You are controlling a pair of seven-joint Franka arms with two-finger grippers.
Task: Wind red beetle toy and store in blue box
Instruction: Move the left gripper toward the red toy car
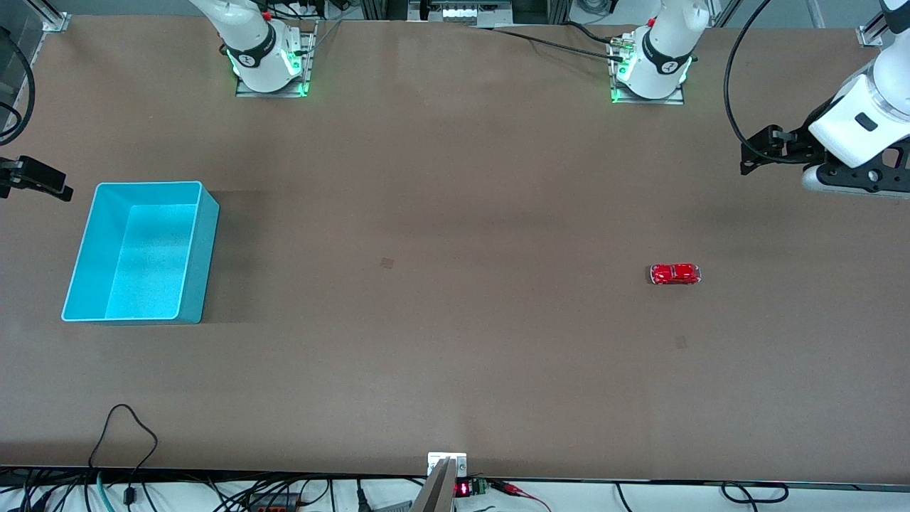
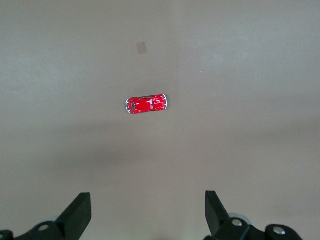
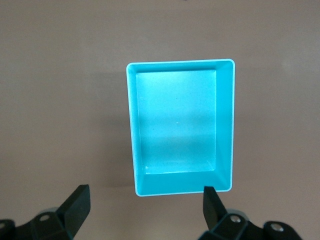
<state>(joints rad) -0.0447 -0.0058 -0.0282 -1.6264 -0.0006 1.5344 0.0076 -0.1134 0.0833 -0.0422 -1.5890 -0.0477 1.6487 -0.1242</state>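
Note:
The red beetle toy (image 1: 675, 274) sits alone on the brown table toward the left arm's end; the left wrist view shows the red beetle toy (image 2: 146, 104) on its wheels with silvery bumpers. My left gripper (image 1: 755, 153) hangs high over the table near that end, open and empty, its fingertips (image 2: 80, 202) wide apart and well short of the toy. The blue box (image 1: 202, 263) stands toward the right arm's end with nothing inside. My right gripper (image 1: 43, 181) hovers beside it, open and empty, and its wrist view shows the blue box (image 3: 227, 125) from above.
Both arm bases (image 1: 270, 64) (image 1: 650, 67) stand along the table edge farthest from the front camera. Cables (image 1: 128, 434) and a small bracket (image 1: 446, 466) lie at the nearest edge. A wide stretch of bare table separates toy and box.

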